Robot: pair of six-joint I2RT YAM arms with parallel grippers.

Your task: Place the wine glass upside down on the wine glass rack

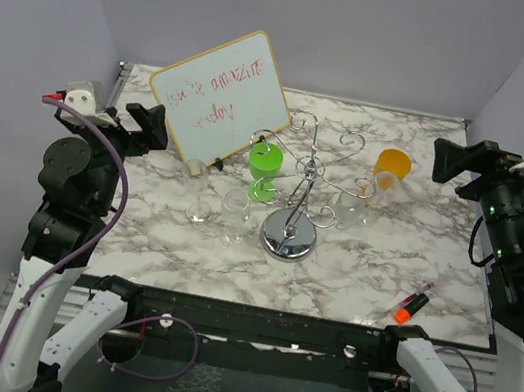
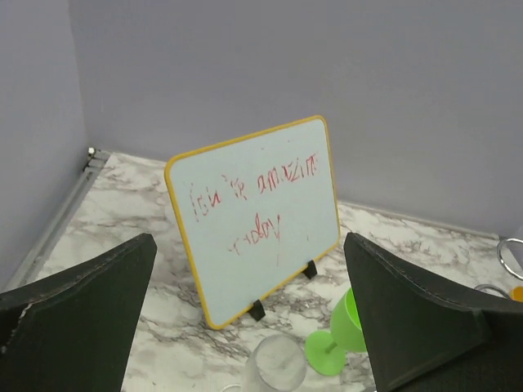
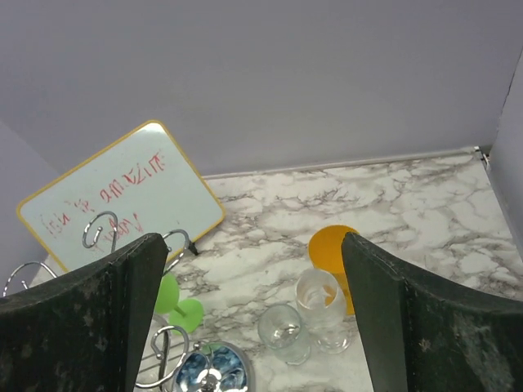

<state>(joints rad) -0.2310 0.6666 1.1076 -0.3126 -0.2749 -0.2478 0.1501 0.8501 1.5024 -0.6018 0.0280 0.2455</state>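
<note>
The chrome wine glass rack (image 1: 293, 202) stands mid-table on its round mirrored base, and nothing hangs on its curled arms. A green wine glass (image 1: 266, 161) is right beside it on the left. Clear glasses stand around it at the left (image 1: 198, 185), front left (image 1: 235, 214) and right (image 1: 351, 210). My left gripper (image 1: 147, 125) is open and empty, raised at the table's left edge. My right gripper (image 1: 456, 159) is open and empty, raised at the right edge. The left wrist view shows one clear glass (image 2: 274, 367) and the green glass (image 2: 343, 327). The right wrist view shows the rack base (image 3: 214, 371) and a clear glass (image 3: 282, 331).
A yellow-framed whiteboard (image 1: 220, 97) with red writing stands tilted at the back left. An orange cup (image 1: 393, 165) stands at the back right with another clear glass (image 1: 382, 189) in front of it. An orange marker (image 1: 410, 305) lies near the front right edge.
</note>
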